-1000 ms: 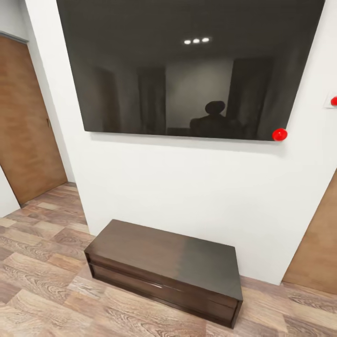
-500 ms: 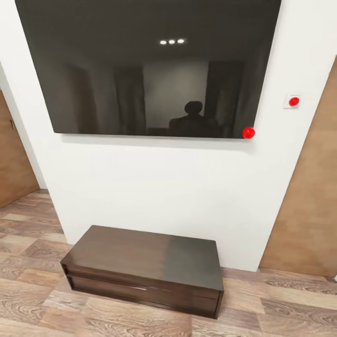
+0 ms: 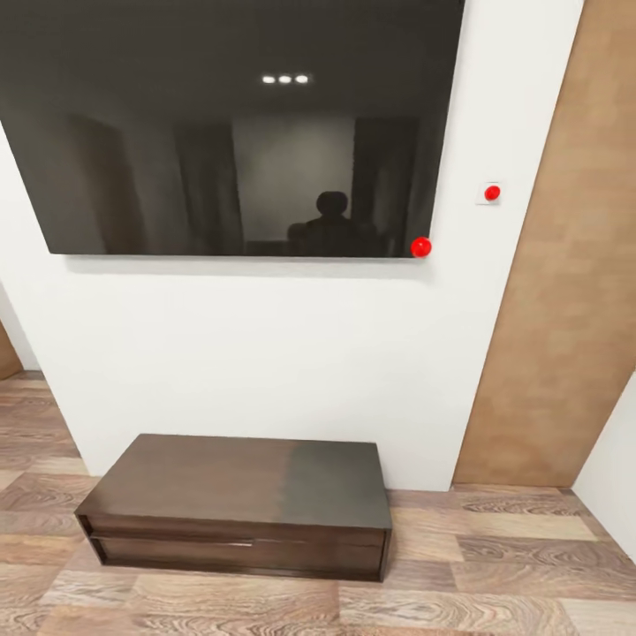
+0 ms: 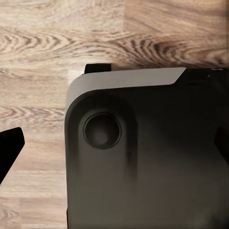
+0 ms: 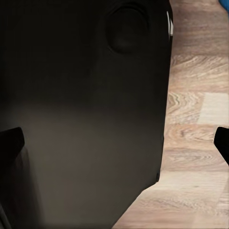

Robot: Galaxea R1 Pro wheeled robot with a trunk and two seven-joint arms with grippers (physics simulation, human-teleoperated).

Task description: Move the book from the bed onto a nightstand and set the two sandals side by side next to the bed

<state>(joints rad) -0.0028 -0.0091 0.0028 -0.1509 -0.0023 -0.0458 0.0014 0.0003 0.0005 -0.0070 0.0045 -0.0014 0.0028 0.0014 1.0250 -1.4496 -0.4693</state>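
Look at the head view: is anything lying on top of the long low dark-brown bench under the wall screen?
No: the bench shows a bare dark top below the black screen, with nothing resting on it.

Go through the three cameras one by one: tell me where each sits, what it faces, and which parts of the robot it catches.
Head view: on the robot's head, facing a white wall with a dark screen above a long low bench; none of the robot's body.
Left wrist view: on the left arm, looking down at the robot's dark base and the plank floor; dark tool fingertips at the edges.
Right wrist view: on the right arm, same dark body, floor beside it.
Shared: all three see the wood floor.
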